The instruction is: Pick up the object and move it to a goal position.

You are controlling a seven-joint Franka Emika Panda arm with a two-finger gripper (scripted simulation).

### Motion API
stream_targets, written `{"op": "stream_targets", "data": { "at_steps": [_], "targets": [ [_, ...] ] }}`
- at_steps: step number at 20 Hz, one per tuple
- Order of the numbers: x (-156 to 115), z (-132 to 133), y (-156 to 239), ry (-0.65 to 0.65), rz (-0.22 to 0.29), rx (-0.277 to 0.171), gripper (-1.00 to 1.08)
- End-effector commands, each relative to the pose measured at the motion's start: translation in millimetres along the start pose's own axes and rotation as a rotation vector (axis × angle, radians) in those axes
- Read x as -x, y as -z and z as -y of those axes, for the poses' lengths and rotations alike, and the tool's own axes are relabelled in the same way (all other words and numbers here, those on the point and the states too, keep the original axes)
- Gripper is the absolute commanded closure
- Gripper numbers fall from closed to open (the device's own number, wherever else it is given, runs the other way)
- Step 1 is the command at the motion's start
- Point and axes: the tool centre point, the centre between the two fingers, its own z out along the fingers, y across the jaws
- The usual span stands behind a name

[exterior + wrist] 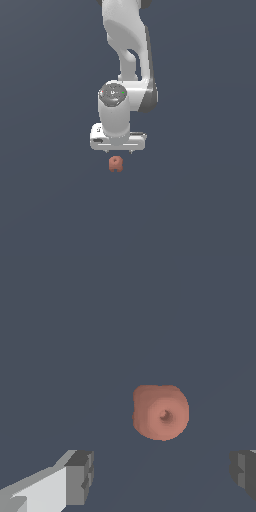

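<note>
The object (115,164) is a small terracotta-red blocky piece with a rounded top and a notch in its bottom. It lies on the dark grey floor just below the white gripper in the exterior view. The gripper (119,151) hangs from the white arm, above the object and apart from it. In the wrist view the object (160,412) looks like a round red shape with a small dimple. The gripper (162,472) is open and empty. Its two dark grey fingertips (80,477) stand wide apart, with the object beyond the gap between them.
The floor (45,200) is a plain dark grey-blue surface all round. The white arm (127,45) rises from the gripper toward the exterior view's top edge.
</note>
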Motion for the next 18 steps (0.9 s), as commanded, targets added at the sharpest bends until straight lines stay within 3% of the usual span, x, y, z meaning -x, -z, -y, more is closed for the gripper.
{"op": "stream_targets", "data": {
  "at_steps": [1,18],
  "targets": [
    [-6,-7,-13,-0.007,0.002,-0.001,-0.92],
    [-12,-18,-50,-0.018,0.007,-0.002,-0.92]
  ]
}}
